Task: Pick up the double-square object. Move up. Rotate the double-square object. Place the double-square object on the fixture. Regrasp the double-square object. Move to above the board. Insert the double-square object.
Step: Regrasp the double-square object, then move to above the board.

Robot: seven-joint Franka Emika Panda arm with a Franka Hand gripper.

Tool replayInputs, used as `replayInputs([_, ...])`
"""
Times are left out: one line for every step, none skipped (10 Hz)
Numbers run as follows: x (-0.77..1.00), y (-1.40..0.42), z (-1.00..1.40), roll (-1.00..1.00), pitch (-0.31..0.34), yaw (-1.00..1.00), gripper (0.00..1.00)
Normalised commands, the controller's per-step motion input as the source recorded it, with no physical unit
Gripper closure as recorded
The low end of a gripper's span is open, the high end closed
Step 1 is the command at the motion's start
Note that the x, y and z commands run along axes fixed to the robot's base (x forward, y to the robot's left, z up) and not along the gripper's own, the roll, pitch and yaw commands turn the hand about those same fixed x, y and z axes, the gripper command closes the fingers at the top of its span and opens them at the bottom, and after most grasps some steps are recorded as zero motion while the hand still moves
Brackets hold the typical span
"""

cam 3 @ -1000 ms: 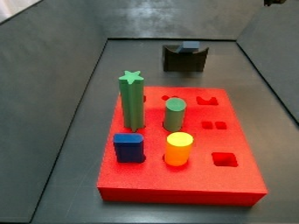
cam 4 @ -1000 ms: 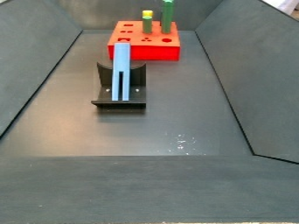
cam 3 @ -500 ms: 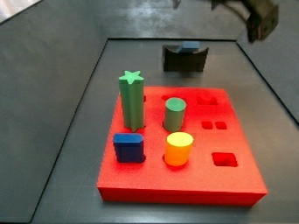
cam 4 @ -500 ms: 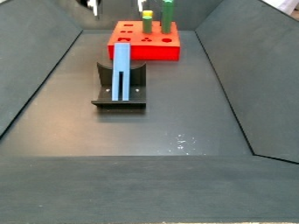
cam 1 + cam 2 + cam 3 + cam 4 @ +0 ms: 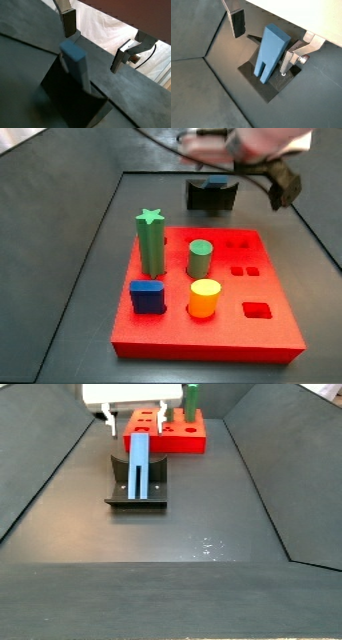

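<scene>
This was a robot test cell in a lab: a dark walled bin, a red board (image 5: 207,293) of coloured test pegs, the fixture (image 5: 136,484), and the gripper (image 5: 134,419) hanging just above it, jaws apart.

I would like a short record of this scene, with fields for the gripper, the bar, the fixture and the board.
gripper: open, jaws either side of the bar's upper end, not touching it
bar: grey-blue, resting in the fixture, leaning upright
fixture: dark, on the floor in front of the board
board: red, holding a green star post, green cylinder, yellow cylinder, blue block
</scene>
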Motion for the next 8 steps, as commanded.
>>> replayInputs([0.09,0.01,-0.77,0.07,-0.054,-0.06,0.0])
replayInputs([0.08,0.01,-0.66,0.07,-0.038,-0.06,0.0])
replayInputs([0.08,0.0,-0.45,0.07,-0.012,-0.05,0.0])
replayInputs([0.08,0.0,-0.24,0.07,0.01,-0.03,0.0])
replayInputs([0.0,0.0,0.0,0.0,0.0,0.0,1.0])
replayInputs([0.07,0.11,1.0,0.46,-0.363,0.07,1.0])
replayInputs([0.07,0.11,1.0,0.44,-0.364,0.06,1.0])
replayInputs([0.06,0.1,1.0,0.33,-0.347,-0.04,1.0])
